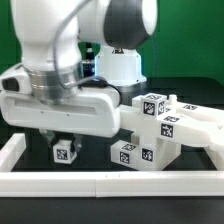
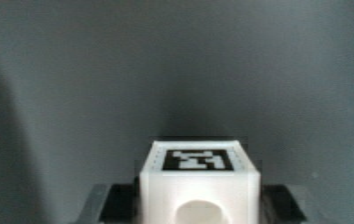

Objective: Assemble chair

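White tagged chair parts (image 1: 150,125) on dark table, one block (image 2: 202,178) between fingers

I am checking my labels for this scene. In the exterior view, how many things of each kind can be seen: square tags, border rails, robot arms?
Black-and-white square tags on white plastic chair parts: about 9
Long white border rail: 1
White robot arm: 1
Total: about 11

Dark table (image 2: 85,90) bare beyond the tagged white block (image 2: 200,170) in wrist view; open passage there. Block sits between the claw (image 1: 63,140) fingers, little side clearance. Cluster of tagged chair parts (image 1: 150,125) crowds the exterior view's right, close beside the arm. White border rail (image 1: 110,181) walls the near edge and the exterior view's left.
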Available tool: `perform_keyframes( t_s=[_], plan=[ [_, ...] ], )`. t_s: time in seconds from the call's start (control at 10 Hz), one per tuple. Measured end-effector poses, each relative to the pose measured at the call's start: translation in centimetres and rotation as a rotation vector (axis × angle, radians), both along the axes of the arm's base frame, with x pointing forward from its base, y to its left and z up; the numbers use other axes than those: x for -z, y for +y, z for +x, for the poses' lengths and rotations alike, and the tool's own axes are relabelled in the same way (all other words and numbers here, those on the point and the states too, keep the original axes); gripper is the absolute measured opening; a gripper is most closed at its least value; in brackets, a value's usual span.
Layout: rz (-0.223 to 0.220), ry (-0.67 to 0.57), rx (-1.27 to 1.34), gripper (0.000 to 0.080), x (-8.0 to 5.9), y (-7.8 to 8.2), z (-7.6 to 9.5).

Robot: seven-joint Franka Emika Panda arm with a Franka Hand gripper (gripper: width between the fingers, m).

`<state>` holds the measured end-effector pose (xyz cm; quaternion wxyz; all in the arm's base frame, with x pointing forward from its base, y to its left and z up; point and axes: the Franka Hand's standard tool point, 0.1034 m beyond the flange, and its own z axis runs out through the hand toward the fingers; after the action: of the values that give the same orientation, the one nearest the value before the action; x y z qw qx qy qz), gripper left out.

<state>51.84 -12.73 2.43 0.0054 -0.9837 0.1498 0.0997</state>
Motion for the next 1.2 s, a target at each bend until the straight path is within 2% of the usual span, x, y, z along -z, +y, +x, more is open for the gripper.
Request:
perform_keyframes(
  t_s=[0.1,0.2,0.4,0.6,0.8,1.0,1.1,1.2],
  plan=[
    [0.015,0.026,0.024,0.0277,-0.5,-1.2,-1.9],
    [0.031,0.037,0.025,0.0277,-0.7,-1.7,-3.8],
    [0.043,0.047,0.093,0.0277,-1.4,-1.2,-8.3],
    [0.033,0.043,0.086,0.0278,-1.2,-1.5,-7.4],
    [0.033,0.047,0.087,0.0279,-1.1,-1.5,-7.6],
    [-0.007,0.012,0.045,0.0279,0.6,-1.2,-9.5],
    [-0.031,-0.033,0.010,0.0279,0.5,-0.9,-9.5],
    [-0.033,-0.047,0.004,0.0279,0.2,-0.8,-9.2]
  ],
)
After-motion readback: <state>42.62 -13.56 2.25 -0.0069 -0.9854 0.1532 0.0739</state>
